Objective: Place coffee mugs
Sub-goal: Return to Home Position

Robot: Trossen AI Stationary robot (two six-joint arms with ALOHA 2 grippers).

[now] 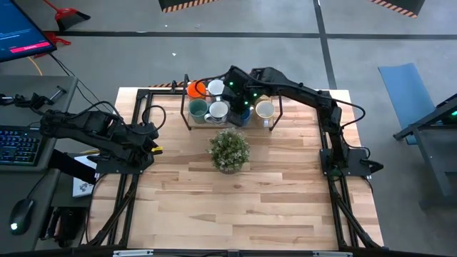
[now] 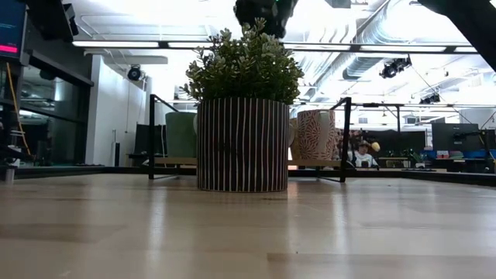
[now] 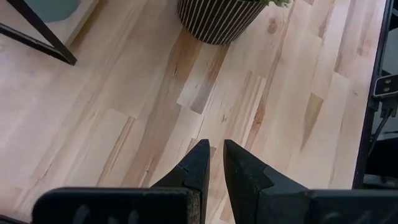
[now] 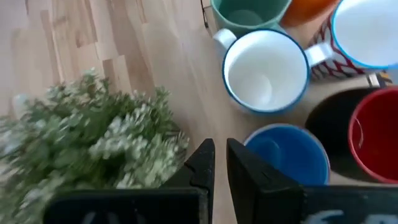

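Note:
Several mugs stand in a cluster inside a black frame at the table's far edge: orange mug (image 1: 195,89), teal mug (image 1: 198,109), white mugs (image 1: 216,87) (image 1: 218,112), blue mug (image 1: 243,115), cream mug (image 1: 265,109). The right wrist view shows the white mug (image 4: 266,68), blue mug (image 4: 289,152) and dark red mug (image 4: 373,134) from above. My right gripper (image 4: 216,155) hovers shut over the cluster's near side, between the blue mug and the plant, holding nothing. My left gripper (image 3: 216,155) is shut, above bare table near the left edge.
A leafy plant in a striped pot (image 1: 229,150) stands at the table's middle, just near of the mugs, and blocks the low view (image 2: 242,143). The black frame's posts (image 2: 346,139) rise around the mugs. Bare wood lies toward the near edge.

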